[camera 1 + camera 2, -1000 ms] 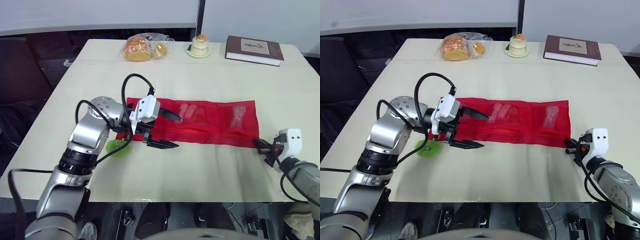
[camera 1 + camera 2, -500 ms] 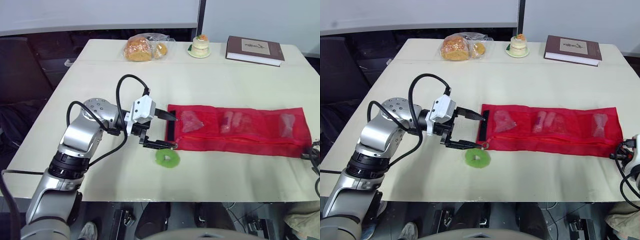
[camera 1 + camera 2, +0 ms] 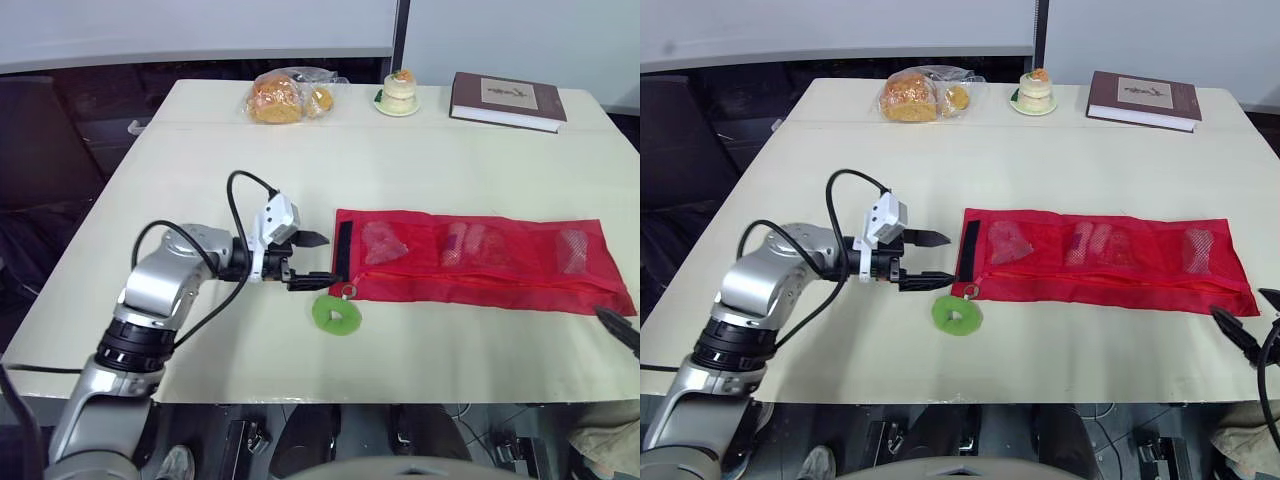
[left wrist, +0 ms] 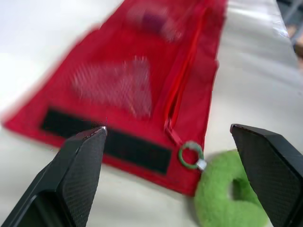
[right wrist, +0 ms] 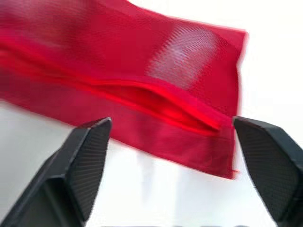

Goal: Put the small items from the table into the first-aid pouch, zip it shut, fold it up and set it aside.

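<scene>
We see the red pouch [image 3: 480, 265] lying flat and unfolded on the table [image 3: 400, 170], with small items in its mesh pockets. Our left claw [image 3: 328, 259] hangs spread just beside its black-strip end, gripping nothing. The green ring [image 3: 337, 315] lies by the zip pull [image 4: 191, 155]. Our right claw [image 5: 171, 124] is spread wide near the pouch's right end

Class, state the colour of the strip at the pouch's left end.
Black: the strip shows best in the left wrist view.
</scene>
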Available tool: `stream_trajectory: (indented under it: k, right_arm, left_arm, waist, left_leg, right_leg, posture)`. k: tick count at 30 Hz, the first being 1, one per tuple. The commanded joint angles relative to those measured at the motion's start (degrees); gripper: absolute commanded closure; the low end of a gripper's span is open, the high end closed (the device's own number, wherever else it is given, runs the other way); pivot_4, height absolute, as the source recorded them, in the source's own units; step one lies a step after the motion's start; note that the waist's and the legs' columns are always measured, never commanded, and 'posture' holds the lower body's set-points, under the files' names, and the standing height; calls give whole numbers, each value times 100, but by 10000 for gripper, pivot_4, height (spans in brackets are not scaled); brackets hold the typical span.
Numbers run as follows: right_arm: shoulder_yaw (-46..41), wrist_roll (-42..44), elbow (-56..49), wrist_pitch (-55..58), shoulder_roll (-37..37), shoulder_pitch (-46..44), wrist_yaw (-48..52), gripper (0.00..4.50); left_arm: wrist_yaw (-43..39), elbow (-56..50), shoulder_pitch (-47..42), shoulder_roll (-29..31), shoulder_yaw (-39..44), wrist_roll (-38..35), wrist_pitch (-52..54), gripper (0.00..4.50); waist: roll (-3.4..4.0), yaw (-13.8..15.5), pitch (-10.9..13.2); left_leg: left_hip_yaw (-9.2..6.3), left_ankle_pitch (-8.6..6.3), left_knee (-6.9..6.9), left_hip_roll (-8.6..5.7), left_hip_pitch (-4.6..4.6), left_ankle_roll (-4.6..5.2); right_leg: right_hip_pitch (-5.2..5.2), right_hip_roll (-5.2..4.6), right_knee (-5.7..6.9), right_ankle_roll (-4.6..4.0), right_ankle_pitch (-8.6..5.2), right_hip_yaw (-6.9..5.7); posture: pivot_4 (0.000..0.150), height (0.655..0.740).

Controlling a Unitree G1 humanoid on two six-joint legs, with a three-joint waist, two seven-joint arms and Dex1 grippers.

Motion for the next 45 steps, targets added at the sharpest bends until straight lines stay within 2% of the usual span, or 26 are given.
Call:
stream_trajectory:
  k: [1, 5, 9, 13, 19, 28, 32, 38, 39, 45]
  right_arm:
    - [-252, 923, -1130, -1, 145, 378, 549, 1065]
    - [6, 1559, -1820, -45, 265, 281, 465, 1065]
    - [313, 1862, -2017, -39, 267, -22, 188, 1065]
    - [720, 1767, -2171, -214, 214, -282, 101, 1065]
    - [1009, 1749, -2330, -268, 83, -423, 68, 1065]
    - [1170, 1927, -2541, -303, -33, -668, -167, 1065]
    - [1307, 1902, -2545, -343, -47, -718, -201, 0]
    - [1570, 1840, -2482, -426, -77, -891, -188, 0]
    - [1621, 1830, -2475, -428, -80, -926, -194, 0]
    - [2435, 1573, -2341, -408, -111, -1449, -170, 0]
  left_arm:
    - [580, -6, 66, -153, 493, -275, 465, 0]
    - [1221, 125, 142, -437, 750, -461, 1130, 0]
    - [1650, 129, 122, -683, 917, -703, 1759, 0]
    - [2214, 242, -18, -1130, 1152, -1084, 2847, 0]
    - [2920, 654, -306, -1858, 1691, -1387, 3793, 0]
    - [3439, 1049, -613, -2574, 2342, -1696, 4471, 0]
    - [3535, 1192, -731, -2724, 2686, -1865, 4652, 12218]
    - [3574, 1206, -760, -2740, 2837, -2001, 4784, 41157]
    - [3582, 1208, -759, -2736, 2840, -2012, 4788, 43558]
    - [3596, 1206, -726, -2741, 2813, -2025, 4764, 43558]
  waist:
    - [4, 8, -2]
    - [3, 14, -1]
    - [-3, 24, 0]
    - [-4, 28, 0]
    - [-5, 26, -2]
    - [-7, 37, -5]
    - [-10, 33, -3]
    - [-10, 25, -3]
    - [-10, 23, -3]
    - [-10, 21, -3]
  left_leg:
    - [0, 0, 0, 0, 0, 0]
    - [-11, -1, -2, 4, -2, -2]
    - [-9, 0, 1, -5, -3, -3]
    - [-14, 0, 1, -6, -4, -4]
    - [-14, 2, 1, -10, -1, -6]
    - [-18, 4, 2, -16, 0, -10]
    - [-18, 4, 2, -17, -1, -10]
    - [-19, 7, 2, -16, -1, -14]
    - [-18, 7, 2, -16, -1, -14]
    - [-18, 10, 2, -16, -1, -20]
  right_leg:
    - [-1, -2, 1, 2, -2, 0]
    - [-1, -1, 0, -16, 8, -9]
    - [0, -11, 1, -16, 8, -8]
    - [0, -12, 1, -17, 9, -11]
    - [2, -11, 4, -18, 9, -11]
    - [6, -16, 4, -18, 10, -12]
    - [6, -17, 4, -18, 10, -12]
    - [5, -16, 4, -19, 10, -12]
    - [5, -16, 4, -19, 10, -12]
    - [4, -17, 4, -20, 10, -11]
  posture:
    - [1500, 7289]
    - [1500, 7289]
    - [1500, 7289]
    - [1500, 7289]
    - [1500, 7289]
    - [1500, 7289]
    - [1500, 7289]
    - [1500, 7289]
    - [1500, 7289]
    - [1500, 7289]
